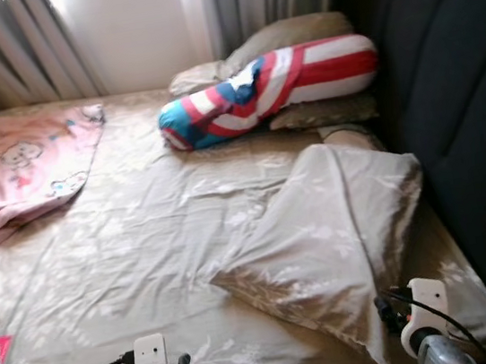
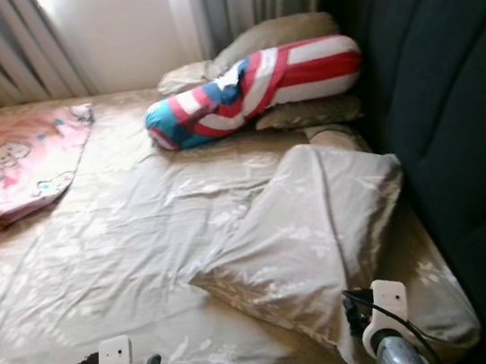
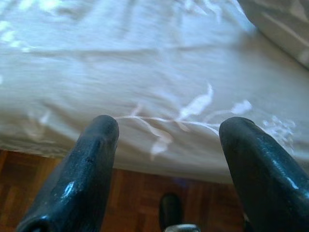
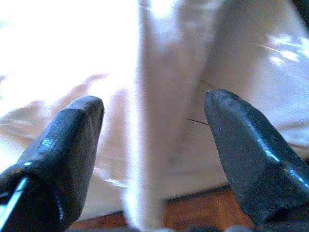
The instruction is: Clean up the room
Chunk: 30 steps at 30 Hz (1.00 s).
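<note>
Bed (image 1: pixel 129 270): beige leaf-print sheet, rumpled, beside dark headboard (image 1: pixel 466 96).
Pillow (image 1: pixel 332 233): beige, lying askew near bed's front edge.
Bolster (image 1: pixel 266 88): striped, against far pillows.
Pink blanket (image 1: pixel 24 167): bunched at far left.
Left pincer (image 3: pixel 166 130): fingers apart, over bed edge.
Right pincer (image 4: pixel 154 121): fingers apart, facing pillow corner.

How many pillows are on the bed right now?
4: a beige pillow lying crooked near the bed's front edge, a striped bolster by the headboard, one pillow behind it and one beneath it. More may be hidden behind the bolster.
</note>
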Tool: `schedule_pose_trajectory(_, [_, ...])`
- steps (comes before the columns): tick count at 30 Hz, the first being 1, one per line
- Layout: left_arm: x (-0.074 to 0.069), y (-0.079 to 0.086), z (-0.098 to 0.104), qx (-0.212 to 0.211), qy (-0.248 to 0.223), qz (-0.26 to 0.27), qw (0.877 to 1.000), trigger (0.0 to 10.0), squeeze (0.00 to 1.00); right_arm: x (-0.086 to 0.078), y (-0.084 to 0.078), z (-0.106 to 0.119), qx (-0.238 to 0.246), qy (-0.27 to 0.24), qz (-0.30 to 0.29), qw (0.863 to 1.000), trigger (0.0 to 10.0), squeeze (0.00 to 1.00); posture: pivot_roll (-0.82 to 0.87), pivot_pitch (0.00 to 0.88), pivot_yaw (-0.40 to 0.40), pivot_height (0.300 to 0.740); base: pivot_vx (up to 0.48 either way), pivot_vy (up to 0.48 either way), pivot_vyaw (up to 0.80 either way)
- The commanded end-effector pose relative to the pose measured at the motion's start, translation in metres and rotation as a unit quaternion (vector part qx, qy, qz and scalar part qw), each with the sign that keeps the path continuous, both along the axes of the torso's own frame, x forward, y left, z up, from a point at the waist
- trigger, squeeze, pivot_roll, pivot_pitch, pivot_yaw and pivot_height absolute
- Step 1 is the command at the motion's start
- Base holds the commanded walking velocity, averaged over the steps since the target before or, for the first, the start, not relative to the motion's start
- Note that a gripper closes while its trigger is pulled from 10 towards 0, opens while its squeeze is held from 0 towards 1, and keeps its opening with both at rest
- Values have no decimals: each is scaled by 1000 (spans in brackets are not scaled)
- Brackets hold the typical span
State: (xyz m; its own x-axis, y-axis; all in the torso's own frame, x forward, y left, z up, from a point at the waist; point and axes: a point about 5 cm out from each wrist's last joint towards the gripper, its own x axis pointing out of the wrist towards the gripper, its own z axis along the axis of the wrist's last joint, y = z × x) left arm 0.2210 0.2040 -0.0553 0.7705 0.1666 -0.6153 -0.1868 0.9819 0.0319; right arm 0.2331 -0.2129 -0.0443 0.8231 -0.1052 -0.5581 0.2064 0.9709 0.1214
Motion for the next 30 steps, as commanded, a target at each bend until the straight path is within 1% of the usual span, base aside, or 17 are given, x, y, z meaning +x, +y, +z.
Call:
schedule_pose_trajectory(1, [-3, 3, 0, -6, -10, 9, 1000, 10000, 0, 0, -4, 2, 4, -19, -10, 1000, 10000, 0, -149, 0, 3, 740, 0, 0, 0])
schedule_pose_trajectory(2, [15, 3, 13, 0, -47, 5, 999, 10000, 0, 0, -4, 3, 5, -24, -10, 1000, 10000, 0, -149, 0, 3, 740, 0, 0, 0])
schedule_pose_trajectory(3, [45, 4, 38, 10, -109, -2, 994, 10000, 0, 1, -4, 4, 7, -31, -10, 999, 10000, 0, -147, 0, 4, 740, 0, 0, 0])
schedule_pose_trajectory(4, [65, 4, 58, 16, -153, -6, 988, 10000, 0, 1, -4, 5, 9, -35, -10, 999, 10000, 0, -147, 0, 4, 740, 0, 0, 0])
schedule_pose_trajectory(5, [82, 3, 77, 20, -194, -8, 981, 10000, 0, 24, -5, 23, 4, -81, -7, 997, 10000, 0, -146, 0, 5, 740, 0, 0, 0])
schedule_pose_trajectory(6, [90, 2, 88, 22, -217, -9, 976, 10000, 0, 50, -7, 49, -2, -134, -5, 991, 10000, 0, -146, 0, 5, 740, 0, 0, 0])
schedule_pose_trajectory(7, [94, 2, 93, 21, -229, -9, 973, 10000, 0, 69, -8, 69, -6, -172, -3, 985, 10000, 0, -144, 0, 6, 740, 0, 0, 0])
schedule_pose_trajectory(8, [98, 1, 99, 16, -249, -9, 968, 10000, 0, 83, -7, 87, -12, -209, 2, 978, 10000, 0, -144, 0, 7, 740, 0, 0, 0])
schedule_pose_trajectory(11, [102, 0, 108, 14, -272, -20, 962, 10000, 0, 86, -3, 93, -16, -230, 13, 973, 10000, 0, -152, 0, 12, 740, 0, 0, 0])
schedule_pose_trajectory(12, [102, 0, 108, 14, -272, -20, 962, 10000, 0, 86, -3, 93, -16, -230, 13, 973, 10000, 0, -152, 0, 12, 740, 0, 0, 0])
schedule_pose_trajectory(15, [105, -4, 112, 20, -285, -43, 957, 10000, 0, 87, 0, 98, -25, -255, 15, 966, 10000, 0, -155, 0, 16, 740, 0, 0, 0])
schedule_pose_trajectory(19, [103, -4, 111, 20, -290, -47, 956, 10000, 0, 86, -1, 100, -35, -269, 19, 962, 10000, 0, -162, 0, 18, 740, 0, 0, 0])
schedule_pose_trajectory(21, [101, -4, 110, 21, -291, -47, 955, 10000, 0, 85, -1, 100, -35, -271, 19, 962, 10000, 0, -162, 0, 18, 740, 0, 0, 0])
schedule_pose_trajectory(24, [96, -2, 102, 22, -278, -43, 959, 10000, 0, 78, -3, 92, -35, -261, 17, 965, 10000, 0, -166, 0, 19, 740, 0, 0, 0])
schedule_pose_trajectory(30, [96, -4, 103, 16, -282, -48, 958, 10000, 0, 76, -3, 88, -37, -248, 20, 968, 10000, 0, -166, 0, 15, 740, 0, 0, 0])
